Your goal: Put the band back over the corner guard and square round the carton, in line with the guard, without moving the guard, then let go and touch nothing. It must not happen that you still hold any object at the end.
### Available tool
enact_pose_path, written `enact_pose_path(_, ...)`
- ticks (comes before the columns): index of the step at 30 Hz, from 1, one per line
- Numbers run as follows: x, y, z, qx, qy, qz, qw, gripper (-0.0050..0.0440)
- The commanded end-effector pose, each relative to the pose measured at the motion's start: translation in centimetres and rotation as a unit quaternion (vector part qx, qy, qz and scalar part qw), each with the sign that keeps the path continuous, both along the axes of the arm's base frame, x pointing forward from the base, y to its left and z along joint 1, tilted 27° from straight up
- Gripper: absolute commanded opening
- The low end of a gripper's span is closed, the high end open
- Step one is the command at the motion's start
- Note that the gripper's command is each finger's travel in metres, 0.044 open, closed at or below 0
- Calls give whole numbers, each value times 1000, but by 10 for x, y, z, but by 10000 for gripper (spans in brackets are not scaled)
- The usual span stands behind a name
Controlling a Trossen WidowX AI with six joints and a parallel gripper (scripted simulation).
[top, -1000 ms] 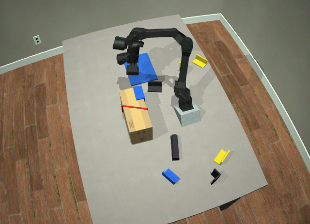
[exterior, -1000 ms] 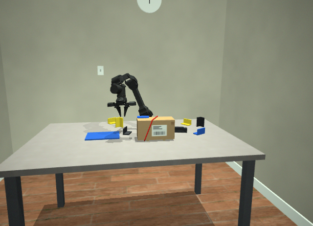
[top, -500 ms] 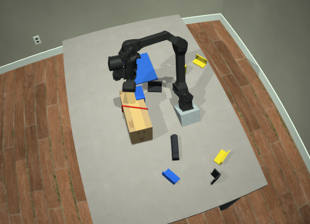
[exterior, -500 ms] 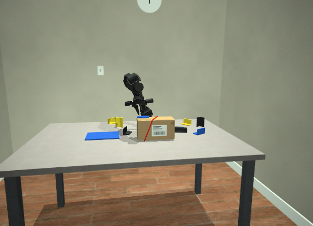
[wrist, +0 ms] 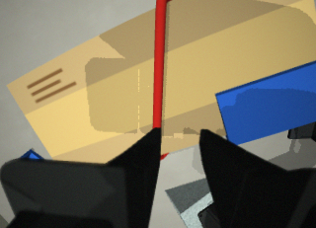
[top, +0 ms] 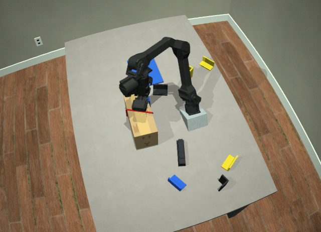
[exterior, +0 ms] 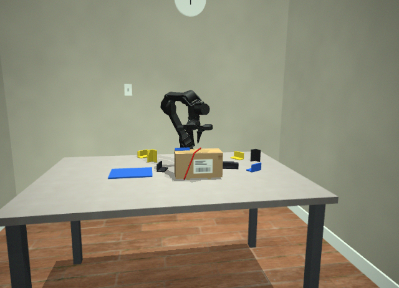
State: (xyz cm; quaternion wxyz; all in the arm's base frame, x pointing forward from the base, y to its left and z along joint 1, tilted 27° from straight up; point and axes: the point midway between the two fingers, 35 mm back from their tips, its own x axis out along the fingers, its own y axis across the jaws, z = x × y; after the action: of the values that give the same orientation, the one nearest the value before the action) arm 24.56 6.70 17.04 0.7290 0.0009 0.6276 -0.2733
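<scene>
The brown carton [top: 141,123] lies on the table; it also shows in the exterior view [exterior: 197,164] and the wrist view [wrist: 123,95]. The red band [top: 139,111] crosses its top and runs slanted down its labelled side [exterior: 191,164]; in the wrist view the band [wrist: 158,75] lies apart from the guard. The blue corner guard [top: 148,101] [exterior: 182,148] [wrist: 269,107] sits on the carton's far top edge. My gripper [top: 140,105] [exterior: 194,143] hovers just above the carton top, near the band. Its fingers stand a little apart with nothing between them.
A blue flat sheet [top: 155,71] and a black guard [top: 159,89] lie behind the carton. The arm's pedestal [top: 193,118] stands to the right. A black bar [top: 181,152], yellow guards [top: 206,63] [top: 229,162], a blue guard [top: 176,182] and a black guard [top: 222,182] lie scattered.
</scene>
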Motion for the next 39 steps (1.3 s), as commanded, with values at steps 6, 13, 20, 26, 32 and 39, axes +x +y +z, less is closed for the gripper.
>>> enact_pose_path(6, -14, 25, -12, -29, -3, -43, 999, 116)
enact_pose_path(13, -13, 23, -16, -29, -3, -43, 999, 116)
enact_pose_path(20, -13, 19, -23, -29, -3, -43, 999, 116)
enact_pose_path(26, -12, 15, -32, -29, -3, -43, 999, 116)
enact_pose_path(32, -12, 10, -40, -29, -3, -43, 999, 116)
enact_pose_path(39, -12, 7, -47, -29, -3, -43, 999, 116)
